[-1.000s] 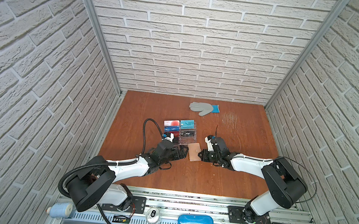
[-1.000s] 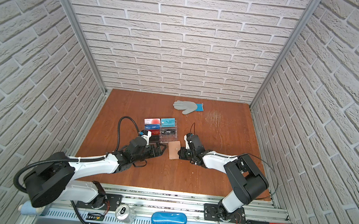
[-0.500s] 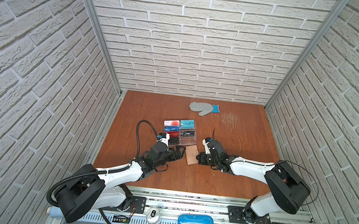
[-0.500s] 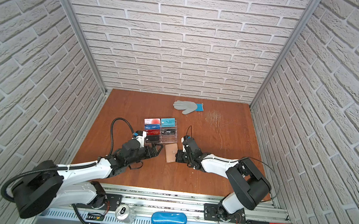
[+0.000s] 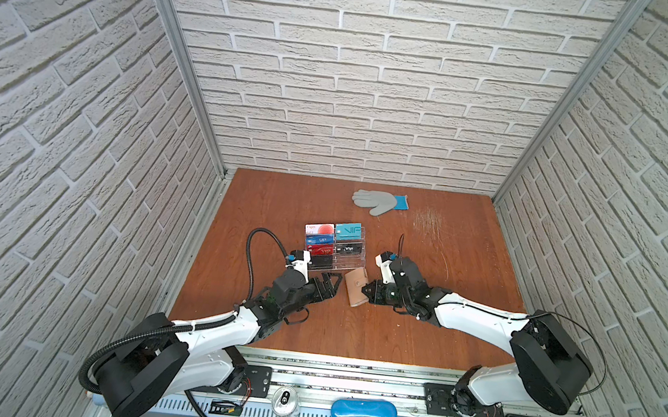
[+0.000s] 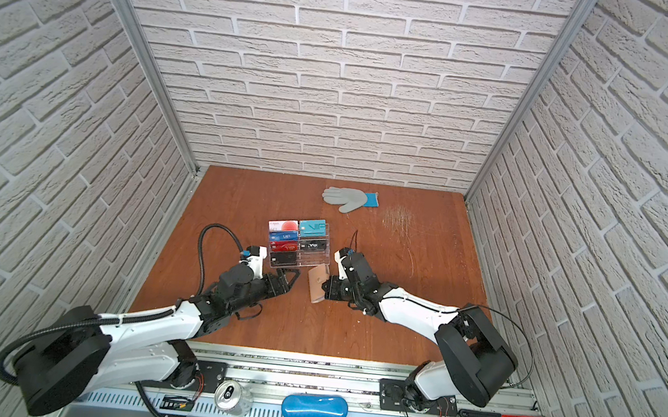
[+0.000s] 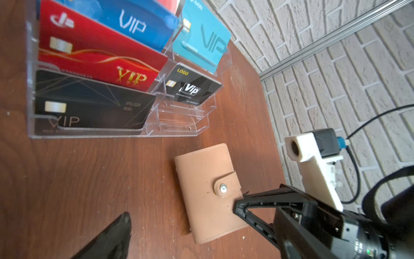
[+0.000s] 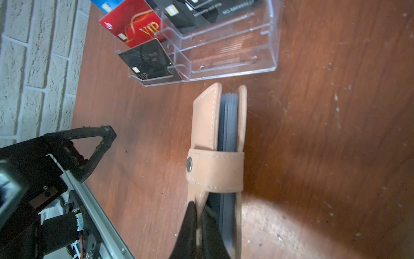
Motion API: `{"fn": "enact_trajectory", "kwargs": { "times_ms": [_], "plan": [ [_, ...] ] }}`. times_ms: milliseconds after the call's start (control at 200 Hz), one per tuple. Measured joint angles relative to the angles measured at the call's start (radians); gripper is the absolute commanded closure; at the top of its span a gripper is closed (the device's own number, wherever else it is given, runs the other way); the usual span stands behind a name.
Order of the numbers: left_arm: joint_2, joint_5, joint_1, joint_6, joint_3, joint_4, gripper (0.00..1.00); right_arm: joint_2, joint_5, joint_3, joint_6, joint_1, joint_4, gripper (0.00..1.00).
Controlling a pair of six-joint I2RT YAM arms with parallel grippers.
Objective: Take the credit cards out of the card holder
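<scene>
card holder [image 8: 215,139] cover pinched, right gripper [image 8: 198,207] clamped

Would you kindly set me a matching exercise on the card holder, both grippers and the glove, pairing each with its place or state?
Things:
1. card holder
2. left gripper
3. right gripper
4. glove

Places or states:
A. lies at the far end of the table
B. jaws wide open
C. strap snapped shut
D. clamped on the card holder's cover

Pairs: 1-C, 2-B, 3-D, 4-A.
</scene>
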Motion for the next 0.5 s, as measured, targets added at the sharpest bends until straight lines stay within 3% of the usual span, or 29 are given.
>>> {"fn": "enact_trajectory", "kwargs": {
  "times_ms": [275,500],
  "plan": [
    [-0.045,0.012,0.065,0.000,-0.014,0.097,0.02,-0.004,-0.029,0.134,0.000,0.016,0.002,0.94],
    [0.041,0.073,0.142,-0.048,-0.010,0.230,0.02,-0.009,-0.040,0.212,0.004,0.016,-0.004,0.94]
  ]
}}
